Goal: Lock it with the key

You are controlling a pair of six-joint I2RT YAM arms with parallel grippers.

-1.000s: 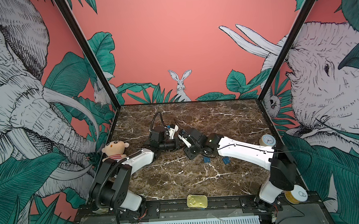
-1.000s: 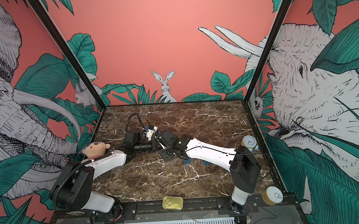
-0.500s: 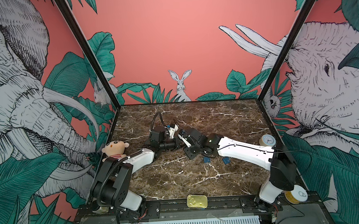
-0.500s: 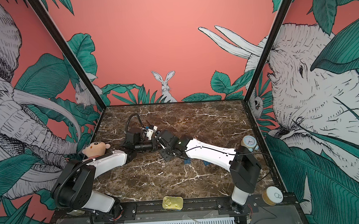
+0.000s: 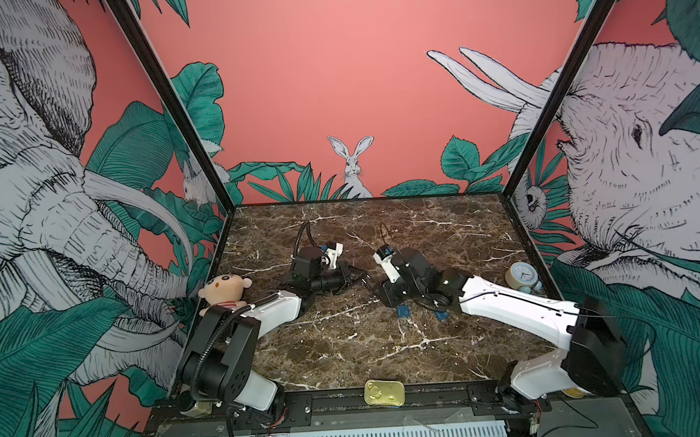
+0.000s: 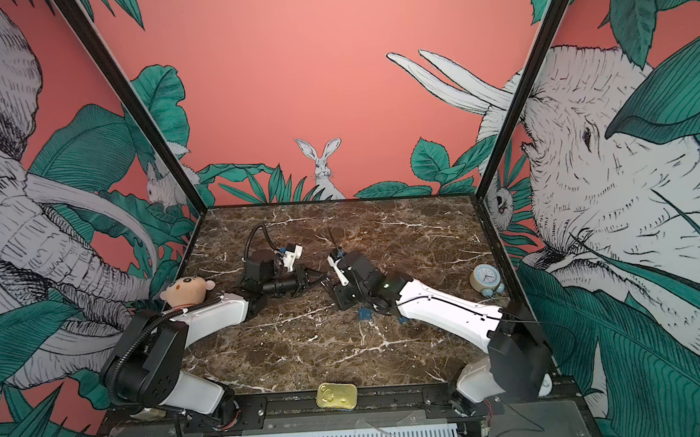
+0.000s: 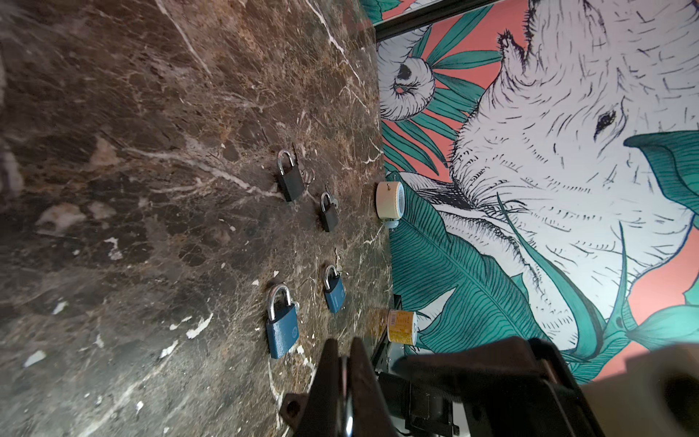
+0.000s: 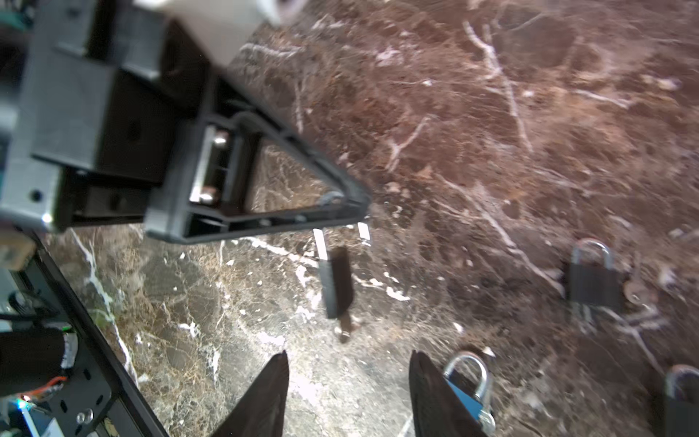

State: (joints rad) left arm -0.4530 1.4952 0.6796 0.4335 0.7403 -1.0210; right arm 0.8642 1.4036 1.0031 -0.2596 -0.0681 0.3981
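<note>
Right wrist view: over the marble table (image 8: 491, 113), the left gripper (image 8: 351, 212) is clamped on a black padlock (image 8: 336, 282).
The left gripper's jaws are pressed together on the padlock's shackle, and the padlock's body is pointed away from the left gripper. The right gripper (image 8: 348, 355) is placed near the left gripper, facing it, with jaws parted and nothing held between them. The key (image 8: 345, 329) is lodged in the padlock's end farthest from the left gripper.

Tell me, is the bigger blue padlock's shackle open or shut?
Shut. On the bigger blue padlock, the left wrist view shows both legs of its shackle seated in the body.
</note>
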